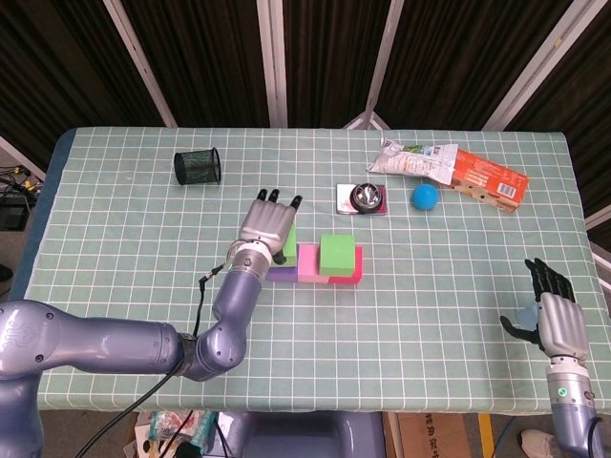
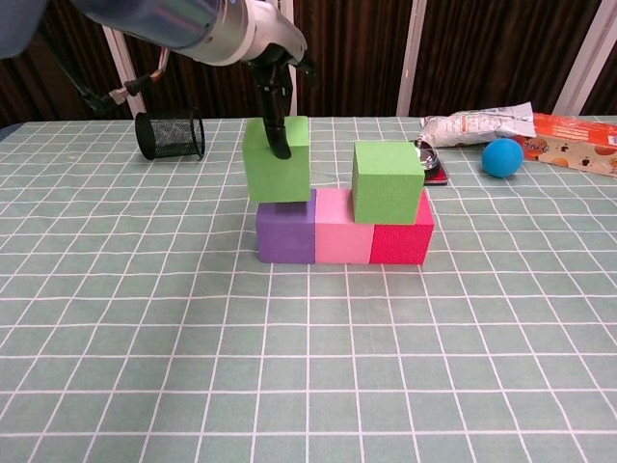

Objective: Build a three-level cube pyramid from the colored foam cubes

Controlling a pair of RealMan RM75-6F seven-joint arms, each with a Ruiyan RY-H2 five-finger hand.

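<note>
Chest view showed a matte green foam cube (image 2: pixel 277 160) held by the left hand (image 2: pixel 277 72), dark fingers (image 2: pixel 278 130) being pressed down its near face; the cube was tilted slightly and hung just above the purple cube (image 2: pixel 286 226), whether touching it could not be told. The purple cube, a pink cube (image 2: pixel 342 228) and a red cube (image 2: pixel 402 241) were set side by side in a touching row, all square-edged and soft-looking, and a second green cube (image 2: pixel 388 181) was seated on top, over the seam of pink and red. The bench (image 2: pixel 308 367) was covered by a pale green cloth ruled in a white grid. Behind the row a black wire-mesh cup (image 2: pixel 170 134) was seen to the left, and to the right a small metal piece on a dark plate (image 2: pixel 434 169), a smooth blue ball (image 2: pixel 502 157), a crinkled white packet (image 2: pixel 477 124) and an orange packet (image 2: pixel 578 130); their print was too small to be read. In the head view the right hand (image 1: pixel 553 321) was seen near the right front edge of the bench, well apart from the cubes, fingers spread and nothing held. Broad bare cloth was left in front of the row and to its left.
</note>
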